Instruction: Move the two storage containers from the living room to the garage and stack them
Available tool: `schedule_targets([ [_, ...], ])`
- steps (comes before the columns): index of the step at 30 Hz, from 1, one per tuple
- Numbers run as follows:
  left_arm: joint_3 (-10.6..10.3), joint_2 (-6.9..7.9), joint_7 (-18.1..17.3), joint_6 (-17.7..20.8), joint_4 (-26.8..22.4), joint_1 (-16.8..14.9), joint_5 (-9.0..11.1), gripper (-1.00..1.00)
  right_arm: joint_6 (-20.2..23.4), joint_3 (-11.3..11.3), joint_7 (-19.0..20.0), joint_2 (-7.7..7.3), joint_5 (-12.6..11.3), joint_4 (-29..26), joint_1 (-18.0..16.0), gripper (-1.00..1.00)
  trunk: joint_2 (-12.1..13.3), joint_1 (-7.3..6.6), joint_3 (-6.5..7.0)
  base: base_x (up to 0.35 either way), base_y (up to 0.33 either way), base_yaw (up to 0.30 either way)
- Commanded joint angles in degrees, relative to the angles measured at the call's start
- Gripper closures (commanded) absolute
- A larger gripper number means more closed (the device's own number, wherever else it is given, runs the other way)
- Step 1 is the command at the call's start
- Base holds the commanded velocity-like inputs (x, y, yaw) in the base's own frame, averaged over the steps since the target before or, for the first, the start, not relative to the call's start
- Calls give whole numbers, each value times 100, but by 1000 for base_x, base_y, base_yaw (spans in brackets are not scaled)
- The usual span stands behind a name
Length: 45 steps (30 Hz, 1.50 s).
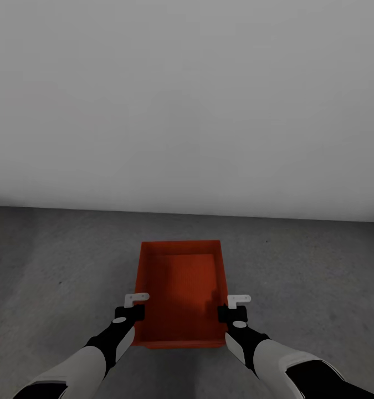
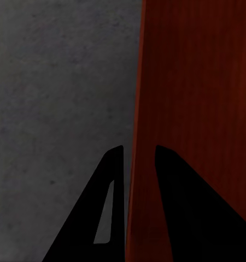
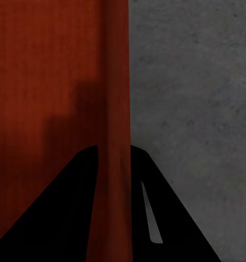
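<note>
One orange-red open-top storage container point(image 1: 181, 288) lies lengthwise in front of me over the dark grey concrete floor point(image 1: 54, 266) of the garage. My left gripper point(image 1: 136, 310) straddles its left side wall near the front corner, shut on it. My right gripper point(image 1: 230, 311) is shut on the right side wall in the same way. In the left wrist view the container wall point(image 2: 199, 82) runs between the two black fingers point(image 2: 115, 174). In the right wrist view the wall point(image 3: 116, 82) does likewise between the fingers point(image 3: 142, 174). The second container is out of view.
A plain pale grey wall point(image 1: 187, 100) stands close behind the container, meeting the floor along a line just beyond its far end. Mottled concrete spreads to both sides of the bin point(image 3: 199, 82).
</note>
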Motion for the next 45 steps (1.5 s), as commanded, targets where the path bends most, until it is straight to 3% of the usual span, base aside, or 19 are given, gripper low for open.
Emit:
schedule_targets([
  [1,149,159,42,-18,-9,-4,-48,100,-29,-328,1,-28,-84,7,-4,100,-2,-1,-3,0,0,0],
  [36,141,173,42,-15,17,-4,-53,100,-73,-328,73,-71,-66,112,-4,100,-2,-1,-3,0,0,0],
  [37,141,175,42,-2,17,-4,-52,-100,-73,-328,73,-71,-66,112,-4,100,-2,-1,-3,0,0,0],
  [38,141,174,42,14,19,-4,-49,-100,-73,-328,73,-71,-69,112,-4,-100,-2,-1,-3,0,0,0],
  [45,141,169,42,14,53,-3,-53,-100,-73,-328,73,-71,-74,113,-4,-100,-2,-1,-3,0,0,0],
])
